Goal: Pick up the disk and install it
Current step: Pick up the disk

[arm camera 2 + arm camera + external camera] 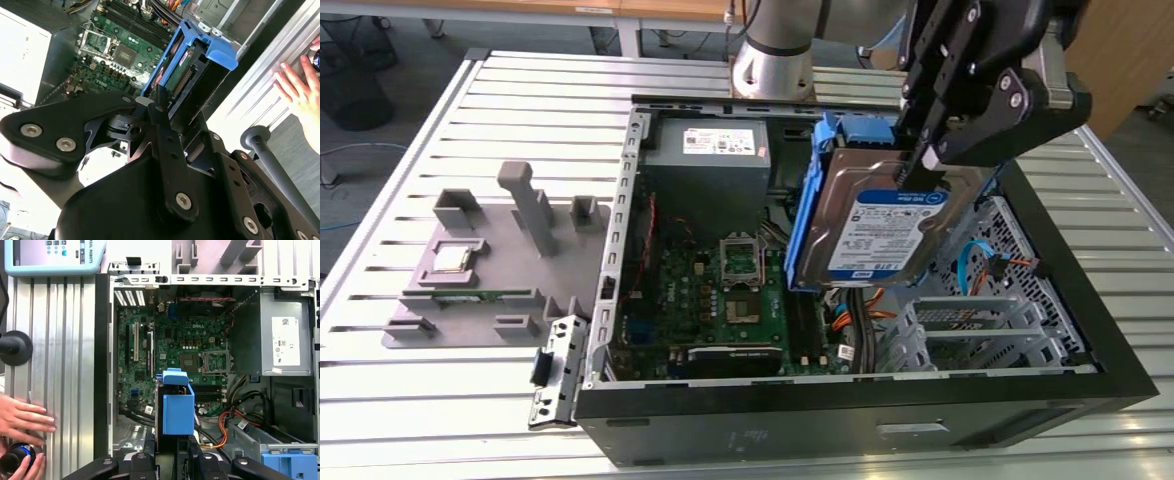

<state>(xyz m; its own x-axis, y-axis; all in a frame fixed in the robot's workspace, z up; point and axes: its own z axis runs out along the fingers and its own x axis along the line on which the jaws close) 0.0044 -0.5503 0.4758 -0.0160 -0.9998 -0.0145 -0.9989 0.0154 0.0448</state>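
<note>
Carry stage, by the look of it. Gripper [923, 168] fingers pinch the disk [878, 228] by its upper edge. It is held upright on edge over the open computer case [854, 410], just beside the drive cage [994, 315]. Not seated yet; squaring it to the cage looks the open need.

My gripper [917, 172] was matt black with bright bare-metal screw heads, and it clasped the disk [887, 230]: smooth silvery metal, a glossy white-and-blue label, and a blue plastic frame [178, 407] with a dull sheen. The table [400, 400] was ribbed, pale, satin-finished metal. The computer case [854, 425] had matt black outer walls and bare grey sheet metal inside, and its circuit board [720, 290] was glossy green. Near the table's edge, the grey fixture [480, 270] looked like matt plastic.
</note>
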